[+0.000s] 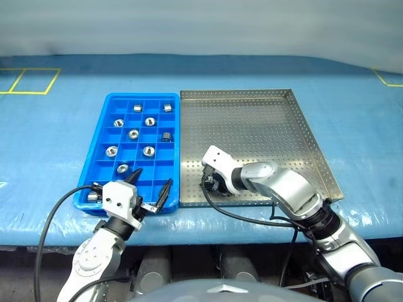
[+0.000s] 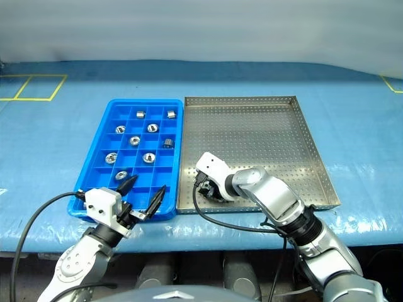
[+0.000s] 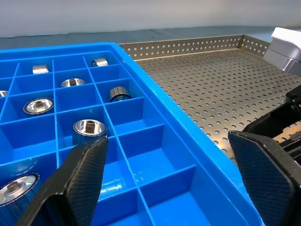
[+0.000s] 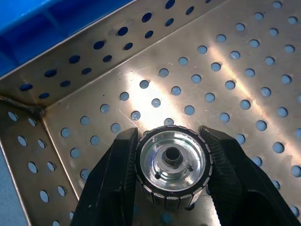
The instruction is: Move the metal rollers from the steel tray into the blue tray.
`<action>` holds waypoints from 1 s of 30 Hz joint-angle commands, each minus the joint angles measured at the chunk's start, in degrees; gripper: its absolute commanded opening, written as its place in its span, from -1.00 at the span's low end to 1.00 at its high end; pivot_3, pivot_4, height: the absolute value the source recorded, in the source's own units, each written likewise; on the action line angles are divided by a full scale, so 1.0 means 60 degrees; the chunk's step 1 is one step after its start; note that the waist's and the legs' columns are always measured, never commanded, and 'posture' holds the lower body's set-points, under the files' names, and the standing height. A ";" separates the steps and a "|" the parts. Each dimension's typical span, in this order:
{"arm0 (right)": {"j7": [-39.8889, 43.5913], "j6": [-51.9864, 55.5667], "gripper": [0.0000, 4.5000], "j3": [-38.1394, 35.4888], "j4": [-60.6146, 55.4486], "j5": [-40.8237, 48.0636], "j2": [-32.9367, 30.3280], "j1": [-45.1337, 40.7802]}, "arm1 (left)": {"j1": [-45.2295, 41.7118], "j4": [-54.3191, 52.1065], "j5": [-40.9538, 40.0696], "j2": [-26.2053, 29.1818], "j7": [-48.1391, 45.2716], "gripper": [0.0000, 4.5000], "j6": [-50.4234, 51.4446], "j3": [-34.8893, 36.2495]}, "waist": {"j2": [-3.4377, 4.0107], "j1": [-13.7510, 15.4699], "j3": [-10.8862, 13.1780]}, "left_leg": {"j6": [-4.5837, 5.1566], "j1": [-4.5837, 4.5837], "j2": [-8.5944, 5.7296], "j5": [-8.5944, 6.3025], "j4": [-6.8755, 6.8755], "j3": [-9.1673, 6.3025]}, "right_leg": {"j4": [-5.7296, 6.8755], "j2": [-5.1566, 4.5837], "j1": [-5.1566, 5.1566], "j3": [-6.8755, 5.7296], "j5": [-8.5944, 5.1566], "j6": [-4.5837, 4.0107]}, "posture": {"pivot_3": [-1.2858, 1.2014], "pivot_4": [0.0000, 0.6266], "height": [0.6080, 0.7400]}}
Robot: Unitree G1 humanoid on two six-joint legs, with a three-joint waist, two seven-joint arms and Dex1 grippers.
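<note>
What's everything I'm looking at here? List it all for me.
Metal rollers in the blue tray: ten I can count, shiny silver, one per compartment, e.g..
Metal roller in the steel tray: one, silver with a dark centre hole, near the tray's corner closest to the blue tray, clamped between the right tool's fingers.
Blue tray: one, bright blue plastic with a grid of square compartments, left of the steel tray, edges side by side.
Steel tray: one, silver with a perforated floor and low rim.
Table cover: one, blue, under both trays.
Yellow tape marks: on the cover, at the far corners.
Left tool: black fingers, open, over the blue tray's near edge.
Right tool: black fingers, shut on the roller.
</note>
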 commanded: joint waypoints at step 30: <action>0.1068 -0.2993 -0.24 0.0758 0.2708 -0.1268 0.2459 -0.2257 | 0.1700 -0.1359 0.0398 -0.0861 0.0892 1.00 -0.1198 0.0557 | 0.0001 0.0857 0.0001 | -0.0001 -0.0001 0.0003 0.0001 -0.0006 0.0003 | -0.0003 0.0001 -0.0009 -0.0005 -0.0001 -0.0009 | 0.32 -0.52 1.00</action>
